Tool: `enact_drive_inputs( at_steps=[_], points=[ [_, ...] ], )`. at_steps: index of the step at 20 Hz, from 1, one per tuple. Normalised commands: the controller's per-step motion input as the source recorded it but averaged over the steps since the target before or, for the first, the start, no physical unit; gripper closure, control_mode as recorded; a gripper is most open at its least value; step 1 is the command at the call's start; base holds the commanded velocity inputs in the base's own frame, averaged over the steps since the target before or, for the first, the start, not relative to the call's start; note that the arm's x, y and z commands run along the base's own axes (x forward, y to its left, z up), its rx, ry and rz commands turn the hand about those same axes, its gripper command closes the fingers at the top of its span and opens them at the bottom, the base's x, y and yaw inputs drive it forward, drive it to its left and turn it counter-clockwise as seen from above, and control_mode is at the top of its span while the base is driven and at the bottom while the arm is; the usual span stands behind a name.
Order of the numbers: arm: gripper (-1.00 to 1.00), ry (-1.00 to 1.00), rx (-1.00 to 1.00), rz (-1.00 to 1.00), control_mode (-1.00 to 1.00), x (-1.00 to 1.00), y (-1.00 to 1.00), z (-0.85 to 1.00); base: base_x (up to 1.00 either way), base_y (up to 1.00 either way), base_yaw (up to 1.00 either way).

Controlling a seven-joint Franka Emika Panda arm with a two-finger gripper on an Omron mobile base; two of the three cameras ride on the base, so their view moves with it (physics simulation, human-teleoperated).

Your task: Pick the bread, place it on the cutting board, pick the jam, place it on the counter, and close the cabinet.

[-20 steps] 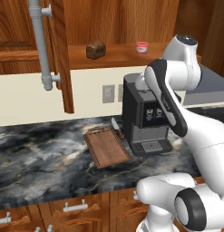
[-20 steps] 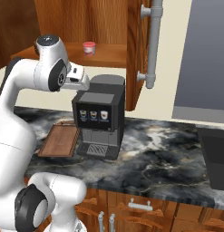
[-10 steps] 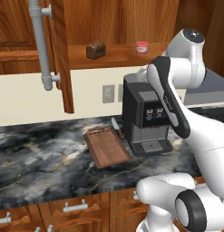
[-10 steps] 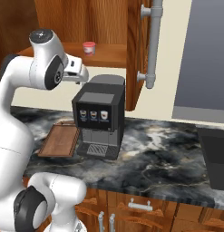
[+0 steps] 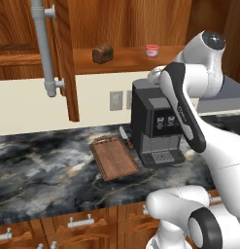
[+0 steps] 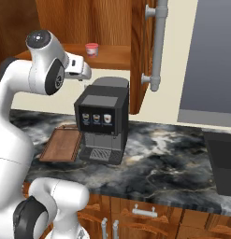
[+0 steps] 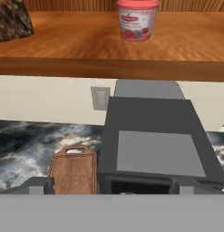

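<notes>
The dark brown bread (image 5: 103, 53) sits on the open cabinet's wooden shelf (image 5: 126, 59), with the red jam (image 5: 152, 50) to its right. In the hand view the bread (image 7: 11, 20) is at the top left and the jam (image 7: 137, 18) at the top centre. My gripper (image 7: 113, 186) is open, its fingertips (image 7: 41, 184) wide apart with nothing between them. It hovers above the coffee machine, below and in front of the shelf (image 6: 83, 72). The cutting board (image 5: 114, 158) lies bare on the dark marble counter (image 5: 43, 165). The cabinet (image 5: 68, 58) door stands open.
A black coffee machine (image 5: 158, 124) stands on the counter right of the board, directly under my hand. A small knife (image 5: 125, 137) lies between them. The door's grey tube handle (image 5: 43, 44) hangs at the left. A grey appliance (image 6: 215, 60) fills the right wall.
My hand has risen from beside the coffee machine's top toward the shelf's level. The jaws stayed open. Bread, jam and board have not moved.
</notes>
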Motion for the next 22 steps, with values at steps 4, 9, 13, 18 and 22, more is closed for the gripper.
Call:
enact_drive_inputs(
  at_steps=[4, 9, 13, 18, 22],
  points=[
    [-1.00, -0.04, 0.00, 0.00, -1.00, 0.00, -0.13, 0.16, 0.00, 0.00, 0.00],
    [-1.00, -0.08, 0.00, 0.00, -1.00, 0.00, -0.10, 0.11, 0.00, 0.00, 0.00],
    [-1.00, -0.08, 0.00, 0.00, -1.00, 0.00, -0.08, 0.13, 0.00, 0.00, 0.00],
    [-1.00, -0.06, 0.00, 0.00, -1.00, 0.00, -0.02, 0.18, 0.00, 0.00, 0.00],
    [-1.00, -0.01, 0.00, 0.00, -1.00, 0.00, -0.01, 0.21, 0.00, 0.00, 0.00]
  ],
)
